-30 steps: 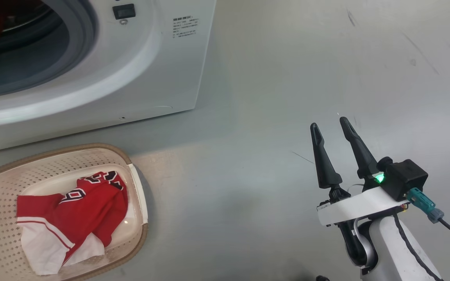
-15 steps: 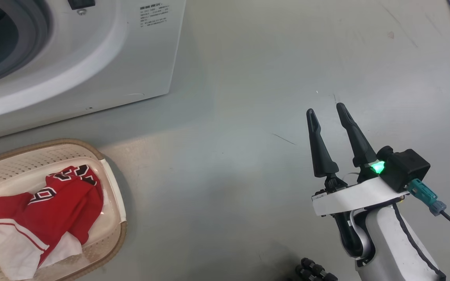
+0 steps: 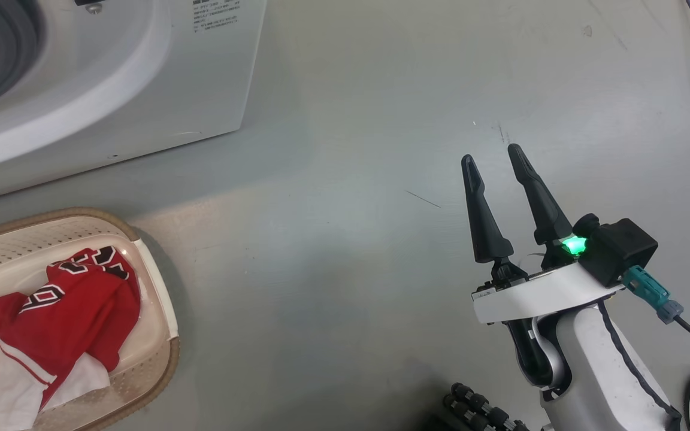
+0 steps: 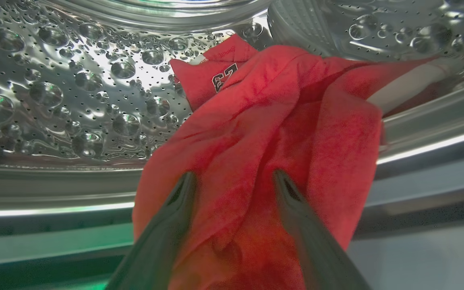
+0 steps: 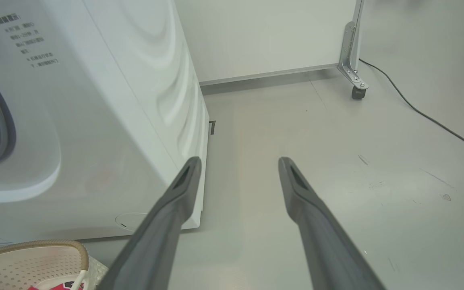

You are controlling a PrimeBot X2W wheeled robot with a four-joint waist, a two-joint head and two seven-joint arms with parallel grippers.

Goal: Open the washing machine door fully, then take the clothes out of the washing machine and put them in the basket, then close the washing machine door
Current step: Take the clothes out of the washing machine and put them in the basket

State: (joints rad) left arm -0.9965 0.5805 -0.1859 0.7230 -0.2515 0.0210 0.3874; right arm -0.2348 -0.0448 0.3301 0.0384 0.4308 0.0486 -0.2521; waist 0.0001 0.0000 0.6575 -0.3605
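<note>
Clothes [image 4: 264, 121] being unloaded: left gripper [image 4: 234, 174] spread astride them in drum [image 4: 75, 100], nothing clamped; closing required next. Right gripper [image 3: 491, 153] spread, idle.

White washing machine [image 3: 159, 72] upper left, red jersey [image 4: 280, 129] draped in drum, second jersey [image 3: 69, 311] crumpled in cream basket [image 3: 15, 254] lower left.

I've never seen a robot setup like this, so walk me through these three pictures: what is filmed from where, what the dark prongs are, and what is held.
This is a two-armed robot emptying a washing machine. The head camera looks down at the floor: a basket with one red jersey in it, and the right tool, two dark prongs, open and empty. The right wrist camera looks along that tool. The left wrist camera is inside the steel drum: the left tool is open, its fingers astride another red garment, not clamped.
</note>
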